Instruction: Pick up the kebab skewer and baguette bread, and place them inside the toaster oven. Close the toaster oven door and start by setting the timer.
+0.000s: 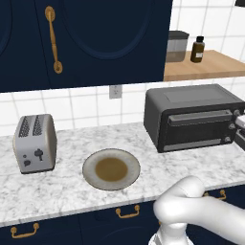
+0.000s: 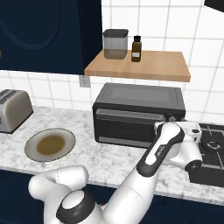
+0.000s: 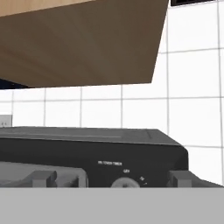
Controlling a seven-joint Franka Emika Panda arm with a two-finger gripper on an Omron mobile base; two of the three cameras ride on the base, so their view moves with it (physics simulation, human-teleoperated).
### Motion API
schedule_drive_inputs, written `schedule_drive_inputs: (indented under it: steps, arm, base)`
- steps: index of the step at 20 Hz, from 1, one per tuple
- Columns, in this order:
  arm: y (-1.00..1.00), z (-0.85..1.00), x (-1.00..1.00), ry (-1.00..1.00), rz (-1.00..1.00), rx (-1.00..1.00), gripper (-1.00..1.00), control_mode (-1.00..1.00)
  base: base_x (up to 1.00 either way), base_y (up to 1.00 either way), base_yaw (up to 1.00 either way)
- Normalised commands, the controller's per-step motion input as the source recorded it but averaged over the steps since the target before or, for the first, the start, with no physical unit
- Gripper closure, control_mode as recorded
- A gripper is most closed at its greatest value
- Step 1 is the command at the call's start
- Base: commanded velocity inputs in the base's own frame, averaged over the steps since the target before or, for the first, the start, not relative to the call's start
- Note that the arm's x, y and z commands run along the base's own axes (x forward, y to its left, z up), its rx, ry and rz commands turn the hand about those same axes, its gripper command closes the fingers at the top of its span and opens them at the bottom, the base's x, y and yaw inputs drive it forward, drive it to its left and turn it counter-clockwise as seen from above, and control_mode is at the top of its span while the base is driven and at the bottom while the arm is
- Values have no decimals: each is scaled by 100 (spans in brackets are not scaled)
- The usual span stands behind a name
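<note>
Kitchen counter (image 1: 72, 191), marble, w/ navy cabinets above. Biggest item: the toaster oven (image 2: 138, 113), dark box just ahead of the fingers, its door (image 2: 129, 127) shut w/ handle bar across the top. The white arm bends across the oven's right end, and the gripper (image 3: 111, 183) sits close at the front there, fingers spread wide, holding nothing. In the hand view a pale round knob (image 3: 124, 183) lies between the finger tips, small label text just above it.

Step, as I judge it: the last one, setting the timer. Next move prob. needs the fingers to ease in around that knob, close, then twist.

Smaller: round plate (image 1: 111, 169) w/ brown centre, bare, well away from the fingers; silver toaster (image 1: 34, 142) beyond it.

Hard to tell: skewer and baguette can't be made out; oven glass too dark to see inside. Knob cut off at the frame edge.
</note>
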Motion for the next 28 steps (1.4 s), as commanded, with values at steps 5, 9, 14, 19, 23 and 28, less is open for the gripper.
schedule_drive_inputs:
  steps: [5, 9, 14, 19, 23, 28]
  arm:
    - [-11, -8, 30, 0, -8, 0, -100, -100]
    - [-13, -16, 16, 0, -6, 0, -100, -100]
    - [-25, -18, 5, 0, -3, 0, -100, -100]
    - [-26, -8, 20, 0, 0, 0, -100, -100]
    - [-9, 0, 23, -5, 0, 0, -100, -100]
    - [0, 0, 13, -10, 0, 0, -100, -100]
  base:
    - [0, 0, 0]
    - [0, 0, 0]
    - [0, 0, 0]
    - [0, 0, 0]
    - [0, 0, 0]
    - [0, 0, 0]
